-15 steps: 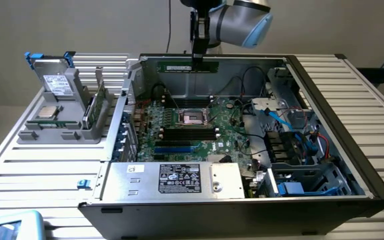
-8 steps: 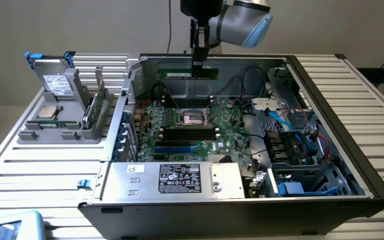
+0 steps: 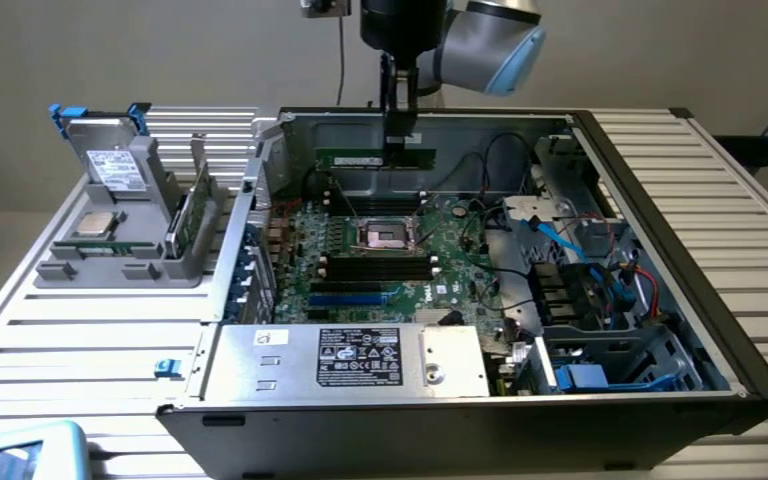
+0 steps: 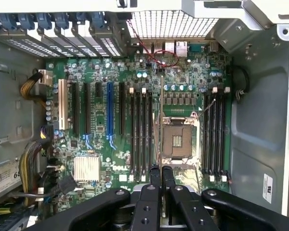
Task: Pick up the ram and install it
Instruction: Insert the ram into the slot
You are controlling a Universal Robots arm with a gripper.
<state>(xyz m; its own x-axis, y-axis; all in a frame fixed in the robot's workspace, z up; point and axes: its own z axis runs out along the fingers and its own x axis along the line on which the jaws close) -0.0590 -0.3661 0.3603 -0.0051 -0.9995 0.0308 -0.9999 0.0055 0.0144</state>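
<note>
My gripper hangs over the back of the open computer case, shut on the ram. The ram is a narrow green stick held level and edge-down above the motherboard. In the wrist view the fingertips are pressed together, and the ram shows edge-on as a thin line between them. It runs beside the processor socket. Black memory slots lie right alongside that line, and a second bank is on the socket's other side.
A grey holder at the exterior view's left carries a silver processor chip, a taller green card and a drive. The power supply fills the case's near side. Cables and drive bays crowd the exterior view's right.
</note>
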